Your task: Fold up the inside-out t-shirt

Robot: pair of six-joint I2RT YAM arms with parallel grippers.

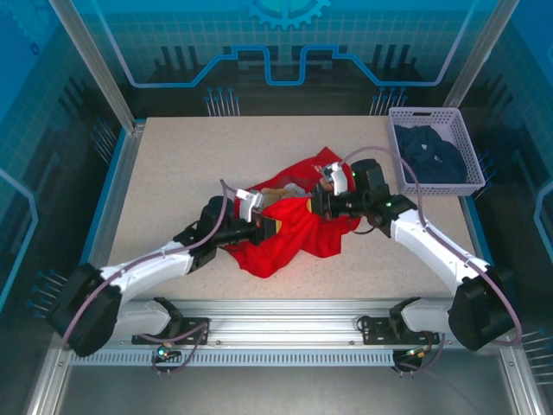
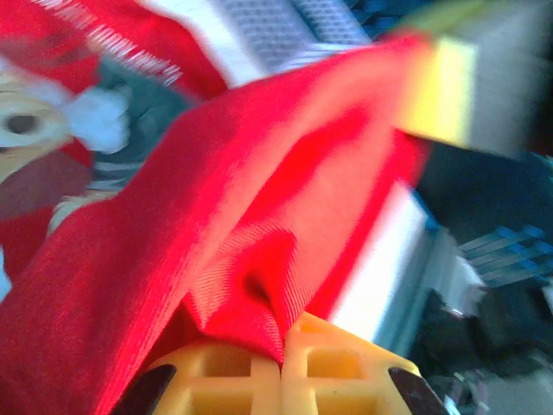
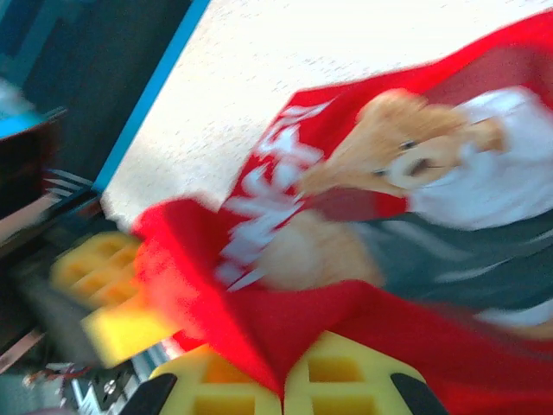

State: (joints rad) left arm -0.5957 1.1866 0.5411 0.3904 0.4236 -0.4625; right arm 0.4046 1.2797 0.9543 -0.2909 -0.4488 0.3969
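— At the middle of the table [image 1: 173,173], you are holding the inside-out t-shirt [image 1: 294,233] as a bunched red heap, with the bear print [image 3: 406,156] partly showing.

— And you are clamping cloth on both sides. Your left fingers [image 2: 289,380] are pinching shut on a thick red fold. Your right fingers [image 3: 289,393] are biting a red edge below the white lettering [image 3: 268,186].

— That is what is worrying me. You may be gripping several layers at once, so pulling apart is likely twisting the shirt rather than spreading it.

— You are also working very close together. The two sets of fingers are risking a knock, and a shallow pinch could be slipping free during a lift.

— Off to the right, the basket [image 1: 467,147] with the navy garment [image 1: 429,154] is sitting near your right arm [image 1: 423,238]. A wide swing could be catching its rim.
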